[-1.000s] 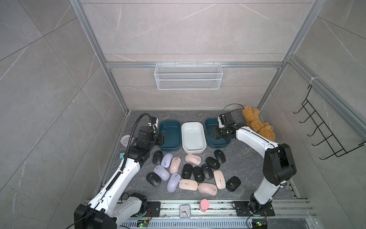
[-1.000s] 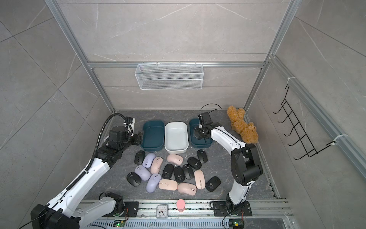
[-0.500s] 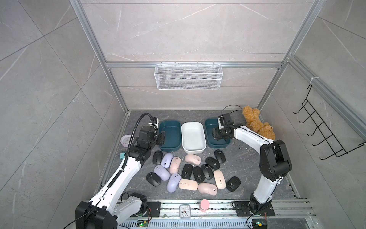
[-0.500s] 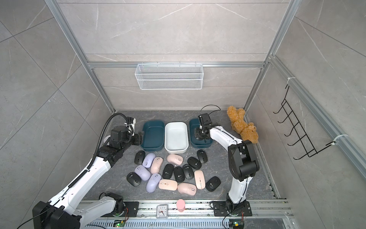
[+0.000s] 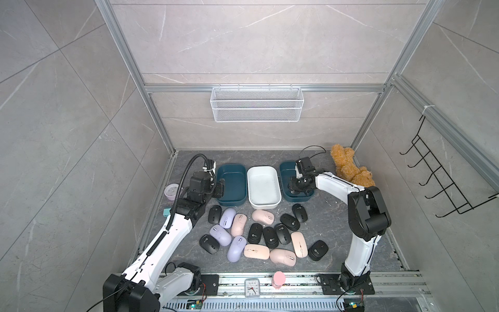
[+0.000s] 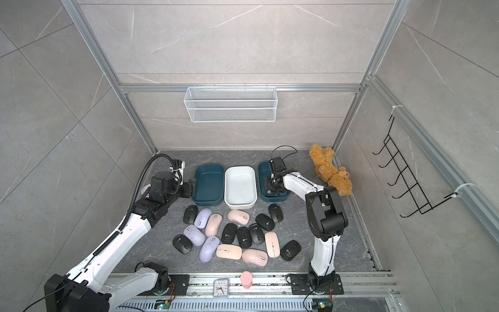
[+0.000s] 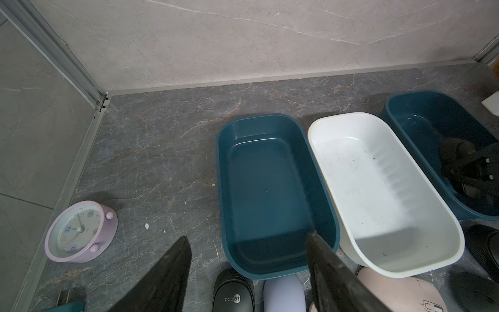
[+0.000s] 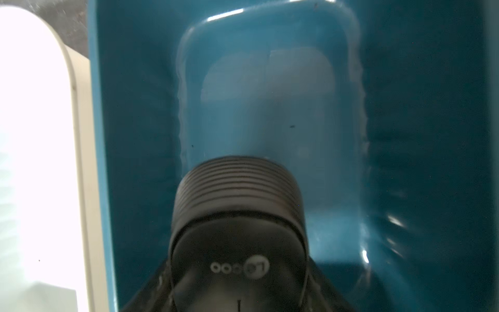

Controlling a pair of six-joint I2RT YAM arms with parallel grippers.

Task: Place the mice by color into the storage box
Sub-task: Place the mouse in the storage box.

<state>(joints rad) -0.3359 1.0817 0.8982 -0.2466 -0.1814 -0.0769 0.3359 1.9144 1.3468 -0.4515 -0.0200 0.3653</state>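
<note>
Three storage boxes stand in a row at the back: a left teal box (image 5: 231,164), a white box (image 5: 263,168) and a right teal box (image 5: 283,165). My right gripper (image 5: 298,186) reaches down into the right teal box (image 8: 405,108) and is shut on a black mouse (image 8: 239,243). Whether that mouse touches the box floor I cannot tell. My left gripper (image 7: 247,237) hangs open and empty over the near left corner of the left teal box (image 7: 272,116). Several black, pink and lavender mice lie on the floor before the boxes, among them a black mouse (image 5: 215,214) and a lavender mouse (image 5: 227,217).
A lavender alarm clock (image 5: 172,191) and a small teal block (image 5: 166,211) sit by the left wall. A brown teddy bear (image 5: 351,170) fills the back right corner. A small clock (image 5: 252,285) and a pink cylinder (image 5: 279,279) stand on the front rail.
The right arm's elbow has swung in toward the middle, and its gripper has sunk a little deeper into the right teal box with the black mouse. The left arm has barely moved.
</note>
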